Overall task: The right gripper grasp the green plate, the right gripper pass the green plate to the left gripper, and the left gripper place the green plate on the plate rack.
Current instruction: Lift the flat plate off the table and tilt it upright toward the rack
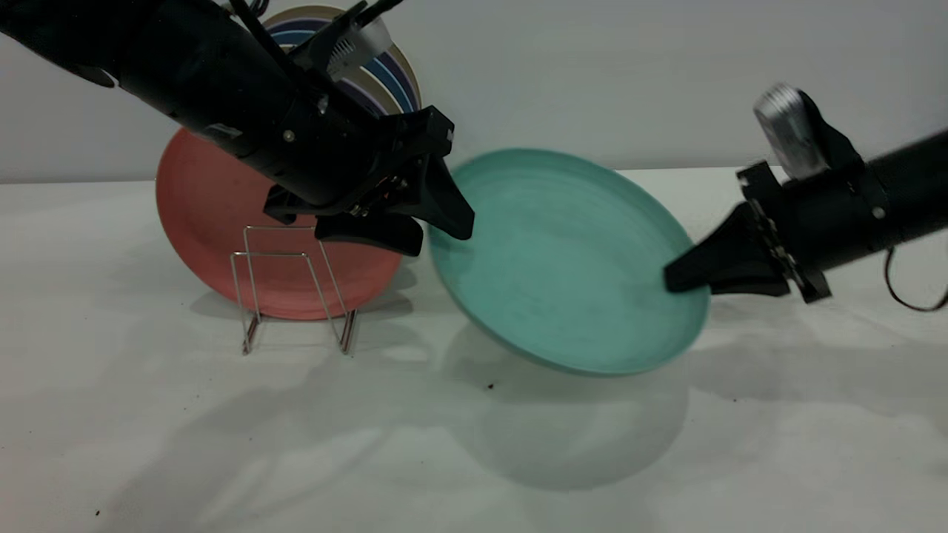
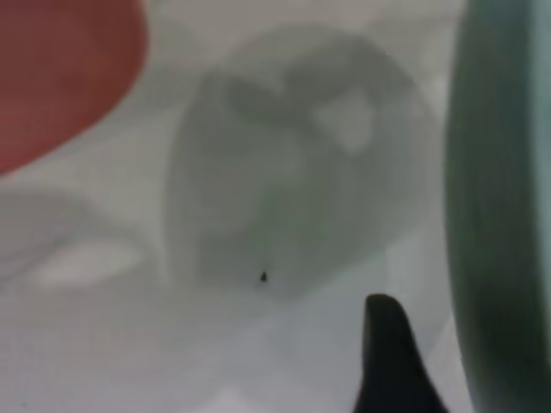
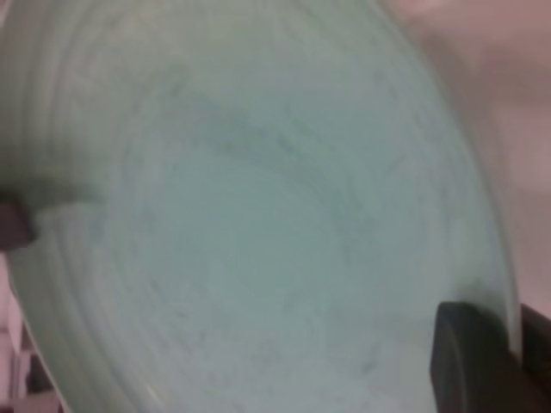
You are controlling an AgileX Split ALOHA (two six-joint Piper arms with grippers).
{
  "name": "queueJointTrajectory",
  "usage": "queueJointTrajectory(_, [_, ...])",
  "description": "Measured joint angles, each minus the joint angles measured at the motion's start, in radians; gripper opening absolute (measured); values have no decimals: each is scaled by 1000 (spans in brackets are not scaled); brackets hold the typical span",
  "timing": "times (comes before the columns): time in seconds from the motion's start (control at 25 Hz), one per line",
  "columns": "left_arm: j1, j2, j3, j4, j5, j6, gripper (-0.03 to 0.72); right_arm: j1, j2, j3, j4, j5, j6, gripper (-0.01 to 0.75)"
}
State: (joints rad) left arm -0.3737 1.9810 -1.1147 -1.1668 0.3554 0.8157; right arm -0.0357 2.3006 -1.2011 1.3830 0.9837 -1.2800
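plates [image 1: 563,259], three; end effectors, two

A salmon-pink plate [image 1: 215,222] stands on edge on the white table [image 1: 185,444], leaning back toward the pale wall [image 1: 666,74], and behind it a striped plate [image 1: 392,74] with blue and cream bands peeks out, with dark specks [image 1: 490,386] dotting the tabletop.

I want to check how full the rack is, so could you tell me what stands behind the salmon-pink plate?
Behind the salmon-pink plate, a plate with blue, purple and cream rings stands upright. The left gripper and its arm cover most of it, so any further plates there cannot be seen.
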Motion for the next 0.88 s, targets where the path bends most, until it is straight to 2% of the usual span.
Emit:
queueJointTrajectory(0.08, [0, 0, 0, -7, -11, 1, 370, 24, -12, 0, -8, 4, -3, 19])
queueJointTrajectory(0.2, [0, 0, 0, -8, -11, 2, 202, 56, -15, 0, -13, 4, -5, 19])
queueJointTrajectory(0.32, [1, 0, 0, -10, -10, 17, 89, 78, -16, 0, -29, -5, -12, 19])
queueJointTrajectory(0.48, [1, 0, 0, -7, -10, 43, 85, 94, -16, 0, -35, -20, -27, 27])
queueJointTrajectory(0.56, [1, 0, 0, -6, -10, 48, 85, 95, -16, 0, -31, -20, -28, 59])
queueJointTrajectory(0.64, [1, 0, 0, -7, -10, 49, 85, 95, -20, 0, -27, -19, -28, 122])
queueJointTrajectory(0.72, [1, 0, 0, -13, -10, 52, 85, 87, -34, 0, -25, -10, -28, 219])
queueJointTrajectory(0.88, [1, 0, -2, -6, 1, 82, 84, 42, -125, 1, -7, 12, -28, 486])
